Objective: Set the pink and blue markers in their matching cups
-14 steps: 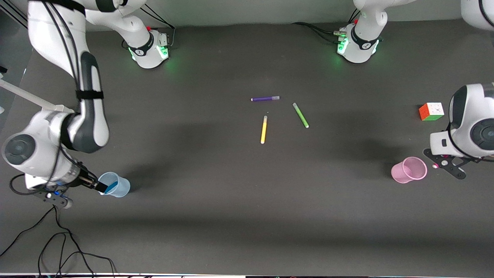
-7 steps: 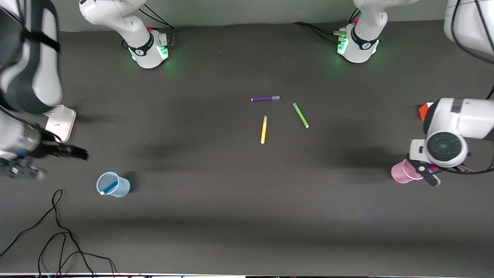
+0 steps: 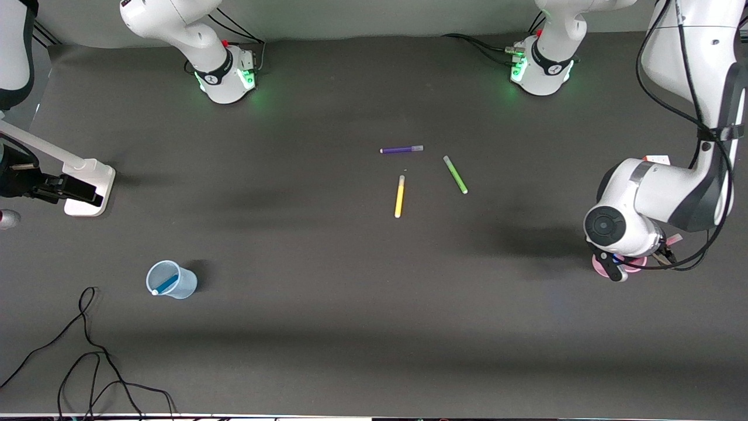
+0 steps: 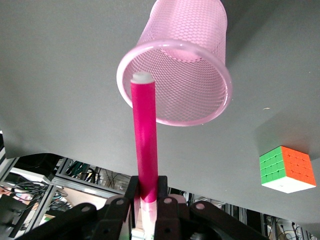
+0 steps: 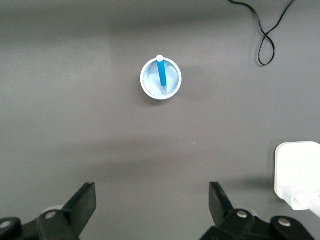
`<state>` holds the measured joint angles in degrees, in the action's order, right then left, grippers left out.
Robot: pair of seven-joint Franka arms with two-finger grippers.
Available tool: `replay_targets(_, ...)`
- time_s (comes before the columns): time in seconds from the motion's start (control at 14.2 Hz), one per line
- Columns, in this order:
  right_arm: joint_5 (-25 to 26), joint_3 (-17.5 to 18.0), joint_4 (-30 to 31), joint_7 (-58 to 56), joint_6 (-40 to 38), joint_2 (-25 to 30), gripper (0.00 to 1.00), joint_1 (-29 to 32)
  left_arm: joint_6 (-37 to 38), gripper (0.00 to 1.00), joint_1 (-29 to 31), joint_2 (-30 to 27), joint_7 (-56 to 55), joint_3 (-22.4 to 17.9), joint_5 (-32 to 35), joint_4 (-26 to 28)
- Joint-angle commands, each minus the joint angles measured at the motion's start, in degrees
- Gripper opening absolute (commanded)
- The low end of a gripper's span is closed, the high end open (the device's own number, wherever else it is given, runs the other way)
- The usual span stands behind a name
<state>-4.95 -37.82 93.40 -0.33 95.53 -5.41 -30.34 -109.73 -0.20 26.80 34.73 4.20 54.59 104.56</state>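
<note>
My left gripper (image 4: 146, 186) is shut on the magenta-pink marker (image 4: 144, 135) and holds it over the pink cup (image 4: 175, 70), with the white tip at the cup's rim. In the front view the left wrist covers most of the pink cup (image 3: 598, 264). The pale blue cup (image 3: 186, 285) stands near the right arm's end of the table with the blue marker (image 3: 166, 283) leaning inside it. Both also show in the right wrist view, the cup (image 5: 172, 87) and the marker (image 5: 161, 75). My right gripper (image 5: 152, 192) is open and empty, up in the air at that end of the table (image 3: 82, 192).
Purple (image 3: 401, 149), green (image 3: 454, 174) and yellow (image 3: 400, 196) pens lie mid-table. A colour cube (image 4: 287, 169) sits beside the pink cup, farther from the front camera. A white block (image 3: 89, 175) stands under the right gripper. Black cables (image 3: 87, 362) lie at the near edge.
My right gripper let go of the blue marker in the blue cup, then rose and drew away. My left arm swung over the pink cup with the pink marker.
</note>
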Motion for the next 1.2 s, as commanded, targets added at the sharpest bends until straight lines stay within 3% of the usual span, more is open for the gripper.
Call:
replay_targets(0.0, 0.8, -0.1, 0.6, 4.7, -0.3, 1.4, 1.00, -2.1, 1.0, 0.00, -0.9, -0.5, -1.1, -0.5, 4.5, 0.9)
replay_targets(0.07, 0.7, 0.4, 0.6, 5.6, -0.3, 1.5, 1.00, -1.8, 0.8, 0.00, -0.9, -0.4, -1.1, -0.5, 4.7, 1.3)
replay_targets(0.14, -0.6, 3.2, 0.6, 5.8, -0.8, 1.8, 1.00, 1.3, 0.7, 0.00, -1.1, -0.3, -1.1, -0.5, 5.6, 2.0)
replay_targets(0.21, -2.2, 10.3, 0.4, 6.1, -1.1, 1.7, 1.00, 8.3, 0.5, 0.00, -1.2, -0.2, -1.1, -0.5, 6.8, 2.7)
replay_targets(0.28, -2.3, 19.8, 0.5, 7.4, -1.1, 1.7, 1.00, 16.6, 0.3, 0.00, -1.2, 0.3, -1.1, -0.5, 7.4, 3.1)
replay_targets(0.35, -2.2, 25.9, 0.7, 8.0, -1.1, 1.7, 1.00, 22.1, 0.3, 0.00, -1.2, 0.4, -1.1, -0.4, 7.4, 3.2)
replay_targets(0.42, -2.1, 27.5, 1.1, 8.1, -1.5, 2.1, 1.00, 23.2, 0.4, 0.00, -1.6, 0.4, -1.1, -0.4, 7.5, 3.6)
replay_targets(0.85, -0.6, 27.4, 4.9, 7.4, -2.6, 8.3, 1.00, 23.0, 0.0, 0.00, -2.4, 1.7, -1.2, -0.4, 7.5, 4.3)
replay_targets(0.92, -0.6, 27.4, 5.6, 7.4, -2.6, 9.2, 1.00, 22.9, -1.0, 0.05, -2.4, 1.8, -1.1, -0.4, 7.5, 4.3)
replay_targets(0.99, -0.5, 27.5, 6.6, 7.4, -2.6, 10.0, 1.00, 22.9, -2.0, 0.33, -2.4, 1.9, -1.1, -0.4, 7.5, 4.3)
replay_targets(1.13, -0.2, 27.7, 8.3, 7.4, -2.6, 12.0, 1.00, 22.2, -2.7, 0.44, -2.0, 1.9, -0.9, -0.4, 7.6, 4.2)
